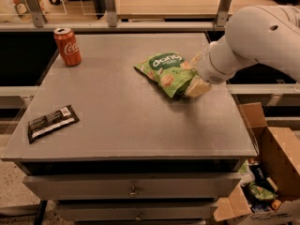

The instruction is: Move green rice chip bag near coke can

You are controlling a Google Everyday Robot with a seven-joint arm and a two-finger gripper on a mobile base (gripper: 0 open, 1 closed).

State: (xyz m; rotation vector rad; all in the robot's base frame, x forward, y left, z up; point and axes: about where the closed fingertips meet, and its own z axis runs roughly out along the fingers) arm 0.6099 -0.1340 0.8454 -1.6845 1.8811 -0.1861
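Nearest you, front-left on the tabletop (122, 121), is a flat dark wrapped bar (51, 122). Ignore it, it isn't in the lane. An open cardboard box (276, 149) sits on the floor off the right edge. Mid-table, right of centre, the green rice chip bag (166, 71) lies flat, label up, long axis running diagonally. The gripper (195, 78) is low at the bag's right-hand end, touching or just beside it. You can't tell from this view whether it's spread, closed or already pinching the pouch, so don't assume a grasp. Far back-left corner: the coke can (67, 46), upright, well apart from the bag. Handling call: the bag looks light, air-puffed and crinkly, with slick film and fragile chips inside. It'll deform and may slip or swing if pinched on the belly. Take it by the crimped seam or a corner at the right end and squeeze lightly. Plan a diagonal carry or drag to the back-left. Set it down just beside the can without touching it, since the can is narrow and will likely tip if bumped.
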